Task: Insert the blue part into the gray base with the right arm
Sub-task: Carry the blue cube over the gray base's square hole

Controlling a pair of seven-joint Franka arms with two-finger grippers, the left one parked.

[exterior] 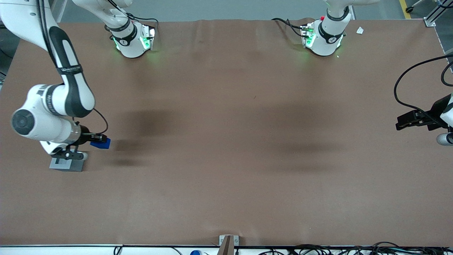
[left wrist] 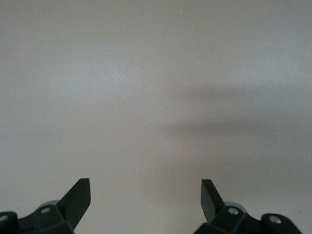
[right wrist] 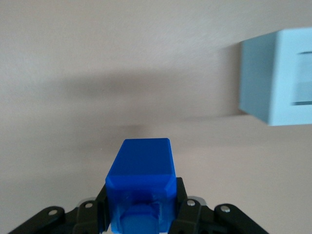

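The blue part (exterior: 101, 143) hangs above the table, held between the fingers of my right gripper (exterior: 96, 139), which is shut on it. In the right wrist view the blue part (right wrist: 141, 183) fills the space between the black fingers (right wrist: 181, 200), its stud end toward the camera. The gray base (exterior: 67, 164) sits on the table just nearer the front camera than the gripper, partly covered by the arm's wrist. Its square socket shows in the right wrist view on the gray base (right wrist: 278, 78), off to the side of the held part.
The brown table (exterior: 226, 141) stretches toward the parked arm's end. A small bracket (exterior: 228, 241) stands at the table's front edge. Cables (exterior: 417, 92) lie near the parked arm's end.
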